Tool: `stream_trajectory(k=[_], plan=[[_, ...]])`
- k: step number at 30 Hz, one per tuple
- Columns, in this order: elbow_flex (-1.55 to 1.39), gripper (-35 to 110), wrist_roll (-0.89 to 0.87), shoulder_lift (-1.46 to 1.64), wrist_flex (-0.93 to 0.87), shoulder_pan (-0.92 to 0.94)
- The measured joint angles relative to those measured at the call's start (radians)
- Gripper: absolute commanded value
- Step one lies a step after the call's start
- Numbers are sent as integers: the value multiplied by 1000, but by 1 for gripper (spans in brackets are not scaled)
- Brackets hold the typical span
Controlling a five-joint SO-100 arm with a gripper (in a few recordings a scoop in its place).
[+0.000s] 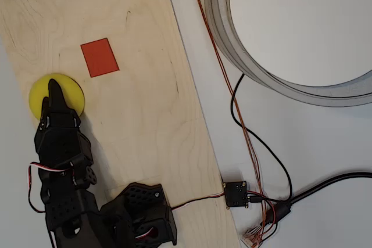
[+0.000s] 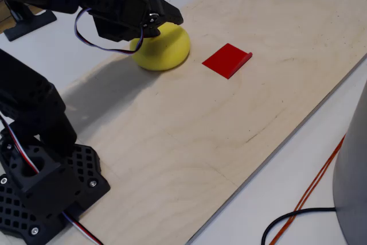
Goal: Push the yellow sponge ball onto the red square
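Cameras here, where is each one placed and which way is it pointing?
Overhead view: sits above, looking straight down on the wooden board; the black arm enters from the bottom left, its gripper over the yellow sponge ball.
Fixed view: stands raised beside the board, looking down on it at a slant; the arm's base is at the lower left, the gripper on the ball.
Both share the ball, gripper, board and the red square.
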State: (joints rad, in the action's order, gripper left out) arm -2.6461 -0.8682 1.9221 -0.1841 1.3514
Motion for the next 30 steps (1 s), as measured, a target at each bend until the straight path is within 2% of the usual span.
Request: stream_trajectory(k=[14, 30], plan=[[143, 17, 8, -138, -40, 18], [296, 16, 189, -193, -92, 146]])
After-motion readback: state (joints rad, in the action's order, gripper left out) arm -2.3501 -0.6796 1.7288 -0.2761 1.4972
